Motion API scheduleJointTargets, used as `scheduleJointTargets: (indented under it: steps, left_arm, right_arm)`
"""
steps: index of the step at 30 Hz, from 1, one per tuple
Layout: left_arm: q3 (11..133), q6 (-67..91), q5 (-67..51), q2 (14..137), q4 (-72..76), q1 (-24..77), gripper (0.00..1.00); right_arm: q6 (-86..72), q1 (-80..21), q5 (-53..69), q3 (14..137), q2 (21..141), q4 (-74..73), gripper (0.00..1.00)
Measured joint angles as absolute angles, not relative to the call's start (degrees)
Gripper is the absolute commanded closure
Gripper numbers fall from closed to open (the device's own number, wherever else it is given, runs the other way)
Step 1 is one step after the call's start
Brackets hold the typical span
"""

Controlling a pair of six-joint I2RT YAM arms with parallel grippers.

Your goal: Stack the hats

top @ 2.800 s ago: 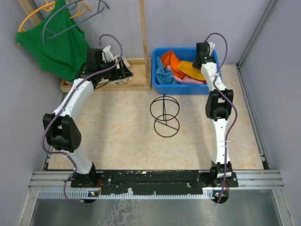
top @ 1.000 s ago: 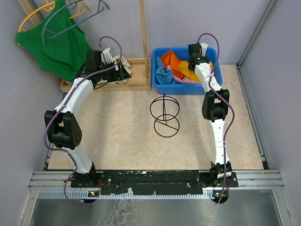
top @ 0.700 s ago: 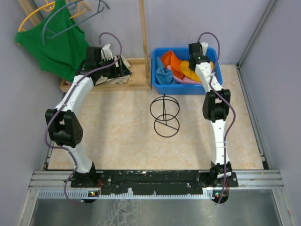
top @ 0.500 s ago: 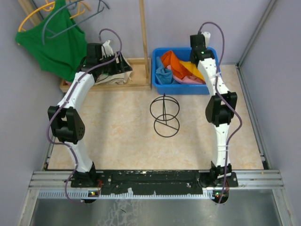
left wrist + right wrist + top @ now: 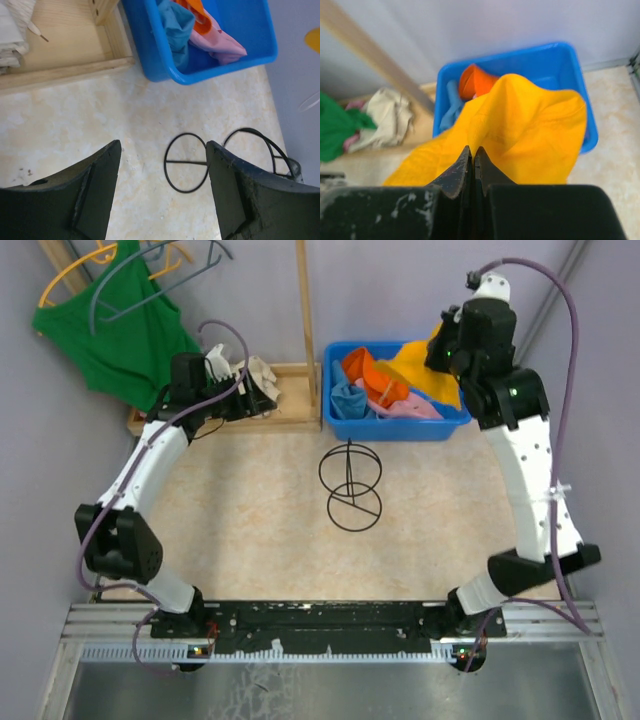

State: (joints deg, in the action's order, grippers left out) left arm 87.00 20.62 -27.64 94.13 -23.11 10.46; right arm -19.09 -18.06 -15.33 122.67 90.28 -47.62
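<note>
**Right gripper** [image 5: 472,152]: my 2 fingers are pressed together with barely a sliver between them, pinching a fold of the yellow-orange hat [image 5: 520,125]. The hat hangs from my fingertips above the blue bin [image 5: 570,57]. Its fabric spreads wide and hides much of the bin's interior in the right wrist view. In the top view it drapes below my raised right arm, over the bin's far right corner.

**Left gripper** [image 5: 162,145]: my 2 fingers stand wide apart and grasp nothing. Between them I see only the table [image 5: 75,120] and the wire stand [image 5: 186,162], both well below. This gripper hovers near the wooden tray [image 5: 65,55], which holds the beige cloth [image 5: 12,25] and sits just left of the bin.

**Bin contents:** 3 hats rest inside.
- The bright orange hat [image 5: 362,368] lies toward the far left.
- The light blue hat [image 5: 347,400] lies against the near left wall.
- The pink hat [image 5: 412,408] lies along the near wall.

**Surroundings:** the wire stand sits on the table in front of the bin, apart from it. The green tank top [image 5: 120,330] hangs at the far left.
</note>
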Motion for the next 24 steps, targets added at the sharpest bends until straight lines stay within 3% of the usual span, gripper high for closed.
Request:
scheduleJointTargets:
  steps: [5,11,24]
  left_arm:
    - [78.7,22.4,-26.6,83.2,-20.4,11.8,0.25]
    - [72.6,23.4,-24.9,75.2,-20.2,13.3,0.25]
    - [69.6,25.4,-22.0,67.9,-20.8,14.2,0.25]
  right_arm:
    - [-19.4,-26.3,-15.6,105.4,77.0,-45.8,1.0]
    - [-20.0,-34.3,-19.0,92.4,73.9,-41.5,1.0]
    - [-18.5,-43.1,-25.9,90.0,73.9,-33.4,1.0]
